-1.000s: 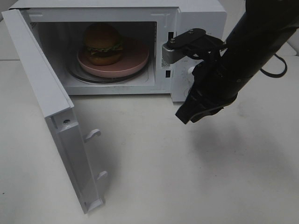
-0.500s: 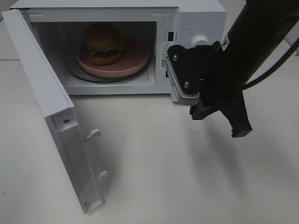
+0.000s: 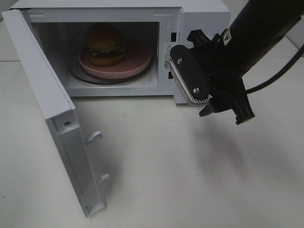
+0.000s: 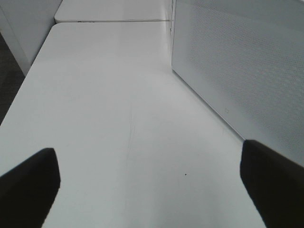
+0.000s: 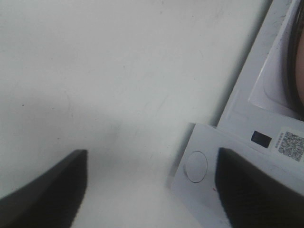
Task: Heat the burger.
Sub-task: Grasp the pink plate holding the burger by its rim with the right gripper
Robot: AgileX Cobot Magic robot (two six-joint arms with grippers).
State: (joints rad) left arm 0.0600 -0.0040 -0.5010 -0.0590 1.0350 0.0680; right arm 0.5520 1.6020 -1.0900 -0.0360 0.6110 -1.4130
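The burger [image 3: 104,44], with brown buns, green lettuce and a dark patty, sits on a pink plate [image 3: 138,61] inside the open white microwave [image 3: 204,14]. My right gripper [image 3: 228,113] hangs in front of the microwave's control panel, to the right of the cavity, open and empty. In the right wrist view it [image 5: 152,190] has its dark fingers spread over the table beside the panel [image 5: 223,156]. My left gripper [image 4: 147,185] is open and empty over bare table, next to the outside of the microwave door [image 4: 247,71]. It is out of the exterior view.
The microwave door [image 3: 52,109] stands swung wide open to the left, reaching toward the table's front. Its latch hooks [image 3: 94,137] stick out. A black cable [image 3: 280,71] trails from the right arm. White table [image 3: 166,166] lies in front of the microwave.
The right wrist has turned, swinging the gripper from pointing down-left to pointing down-right. It has also risen a little beside the control panel. The burger, plate and door have not moved.
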